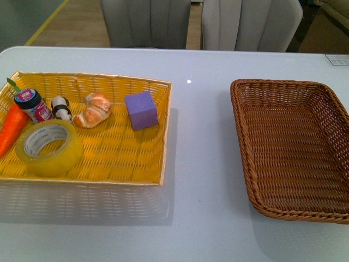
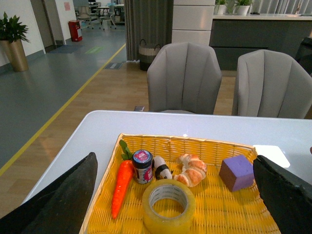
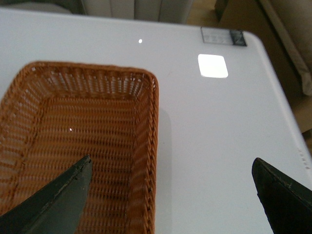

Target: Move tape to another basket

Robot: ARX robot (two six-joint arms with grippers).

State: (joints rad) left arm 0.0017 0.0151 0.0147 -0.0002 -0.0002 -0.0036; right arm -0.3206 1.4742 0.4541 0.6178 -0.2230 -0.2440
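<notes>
No grasp yet: the left gripper (image 2: pixel 174 157) is spread wide, with the tape (image 2: pixel 168 223) ahead between its jaws. The right gripper (image 3: pixel 170 160) is spread too. Next, descend and pinch the tape.

White table (image 1: pixel 202 180) carries two containers directly: yellow tray (image 1: pixel 120 158) toward the left edge and brown basket (image 1: pixel 245 158) toward the right edge, well apart. Small printed card (image 1: pixel 338 59) lies near the far right corner.

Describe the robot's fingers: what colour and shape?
The left fingers and right fingers are matte, near-black wedge-shaped blades tapering to blunt tips. No cables or markings show on them, and the arms themselves are out of view.
</notes>
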